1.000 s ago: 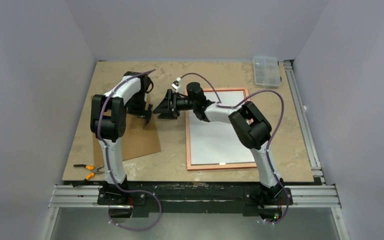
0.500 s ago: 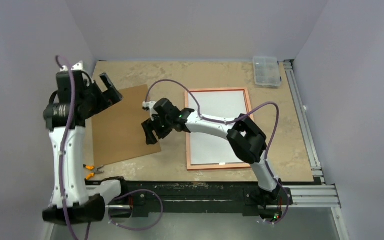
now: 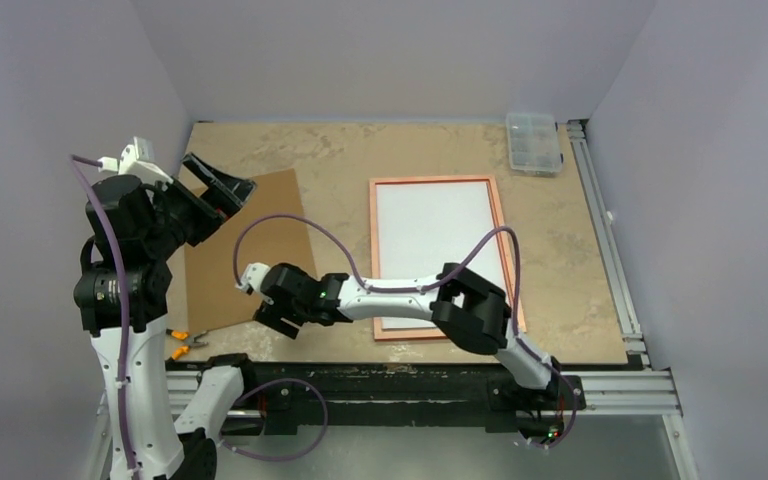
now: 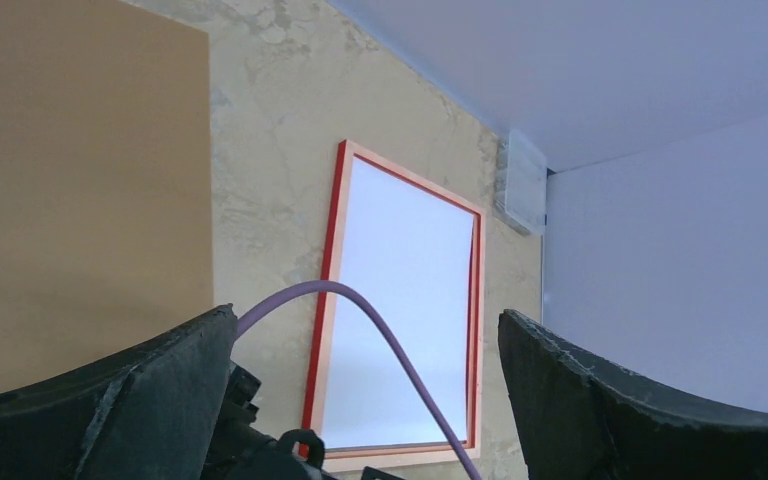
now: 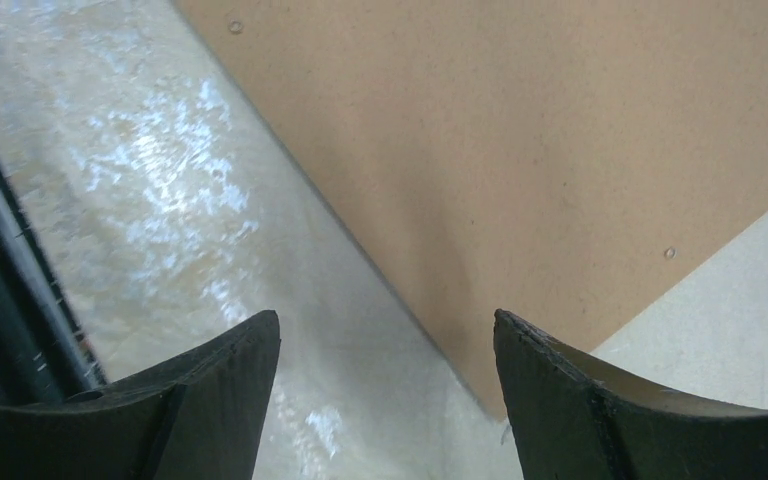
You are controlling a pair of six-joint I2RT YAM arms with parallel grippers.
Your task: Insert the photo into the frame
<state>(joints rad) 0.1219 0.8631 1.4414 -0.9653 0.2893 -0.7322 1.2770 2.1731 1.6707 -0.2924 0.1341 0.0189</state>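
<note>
Risk comes first from the backing board (image 3: 270, 270), which lies flat on the worktop (image 3: 340, 150) to the left of the frame (image 3: 373, 240). The right end effector (image 5: 385, 320) hangs just above the near edge of this board with its fingers set wide apart and nothing between them. A board so thin and flat gives little to grip. I think the fingers may only push it along the worktop, or pinch one corner, so that the board swings when it is lifted.

The second danger is the photo (image 3: 430, 230). It seems to lie inside the frame with its plain white back upward, but nothing holds it there. The purple cable (image 3: 290, 215) of the right arm loops over the board and passes over the near part of the frame. If this arm swings back to the right, the cable or the board's edge could catch the loose sheet and move it out of its place. The frame itself could also slide.

As for the pose, the right arm reaches low and far across to the left, clearly bent at the elbow, with its wrist near the front edge of the worktop. The left arm stands tall at the left side. Its end effector (image 4: 365, 330) is raised well above the board, fully open and empty, and looks toward the frame.
</note>
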